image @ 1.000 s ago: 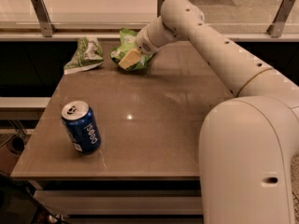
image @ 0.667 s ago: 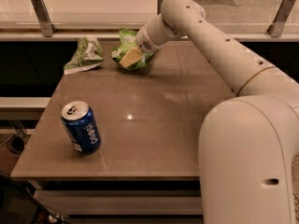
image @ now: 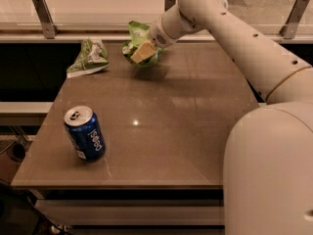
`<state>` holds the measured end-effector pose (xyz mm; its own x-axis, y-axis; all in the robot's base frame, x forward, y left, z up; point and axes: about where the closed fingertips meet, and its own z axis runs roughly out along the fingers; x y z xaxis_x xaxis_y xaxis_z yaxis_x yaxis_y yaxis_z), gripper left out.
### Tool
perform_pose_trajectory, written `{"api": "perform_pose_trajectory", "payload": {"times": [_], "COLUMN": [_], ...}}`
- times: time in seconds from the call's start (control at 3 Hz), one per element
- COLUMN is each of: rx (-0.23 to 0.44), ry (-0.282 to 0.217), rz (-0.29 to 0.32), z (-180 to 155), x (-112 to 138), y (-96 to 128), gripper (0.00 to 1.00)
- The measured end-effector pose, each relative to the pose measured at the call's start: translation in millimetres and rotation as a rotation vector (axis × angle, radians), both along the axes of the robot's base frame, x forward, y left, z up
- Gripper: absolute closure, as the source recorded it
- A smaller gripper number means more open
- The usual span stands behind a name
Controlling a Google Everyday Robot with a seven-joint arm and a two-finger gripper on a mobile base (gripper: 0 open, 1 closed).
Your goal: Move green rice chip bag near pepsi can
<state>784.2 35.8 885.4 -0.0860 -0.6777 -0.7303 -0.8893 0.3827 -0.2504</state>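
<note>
The green rice chip bag point(image: 136, 35) is bright light green and sits at the back of the table, just left of centre. My gripper point(image: 145, 52) reaches in from the right and is shut on it; a tan finger point(image: 143, 53) lies across the bag's front. The bag hangs a little above the tabletop, with its shadow below. The pepsi can point(image: 85, 134), blue with a silver top, stands upright near the front left corner, far from the bag.
A smaller darker-green bag with white markings point(image: 88, 58) lies at the back left of the brown table point(image: 186, 131). A rail with metal posts point(image: 43, 14) runs behind the table. My white arm and base point(image: 269, 155) fill the right side.
The gripper has risen slightly with the green rice chip bag in it, so the bag is now off the tabletop. The can and the darker bag have not moved.
</note>
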Motion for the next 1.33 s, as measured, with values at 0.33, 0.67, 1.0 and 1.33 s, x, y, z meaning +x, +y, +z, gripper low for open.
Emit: {"api": "perform_pose_trajectory", "payload": {"times": [0.33, 0.67, 1.0, 1.33], "rx": [0.015, 0.02, 0.023, 0.025], "ry": [-0.019, -0.025, -0.027, -0.021], "rz": [-0.004, -0.012, -0.018, -0.011], "z": [20.3, 41.9, 62.0, 75.5], "x": [-12.7, -33.1, -55.0, -74.3], "y": [-15.2, -36.4, -57.7, -70.9], "gripper": [1.0, 1.0, 1.0, 1.0]}}
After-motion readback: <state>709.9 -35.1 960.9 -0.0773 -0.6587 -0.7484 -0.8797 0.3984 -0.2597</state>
